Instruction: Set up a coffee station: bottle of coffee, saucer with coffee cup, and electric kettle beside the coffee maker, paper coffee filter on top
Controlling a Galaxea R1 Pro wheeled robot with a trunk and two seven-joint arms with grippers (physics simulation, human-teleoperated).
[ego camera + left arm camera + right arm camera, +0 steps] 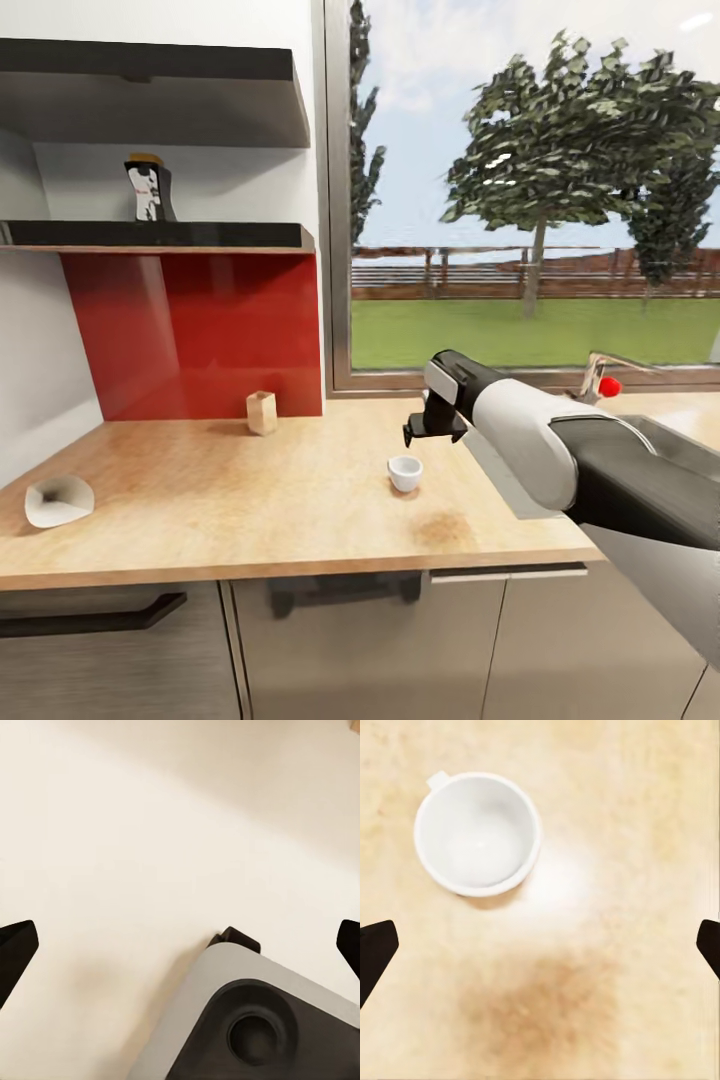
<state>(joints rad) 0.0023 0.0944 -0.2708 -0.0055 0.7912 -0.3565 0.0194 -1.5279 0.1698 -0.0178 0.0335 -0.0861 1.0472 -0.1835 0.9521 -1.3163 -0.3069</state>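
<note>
My right gripper (432, 430) hangs just right of centre in the head view, above the wooden countertop (250, 500), fingers spread wide and empty. Straight below it, the white coffee cup (405, 472) stands upright on the bare wood; in my right wrist view it sits at upper left (478, 832), apart from both fingertips. My left gripper (180, 952) is spread wide too, holding nothing. The bottle of coffee (149, 188) stands on the shelf (200, 236) at upper left, and the paper coffee filter (58, 500) lies at the counter's left edge.
</note>
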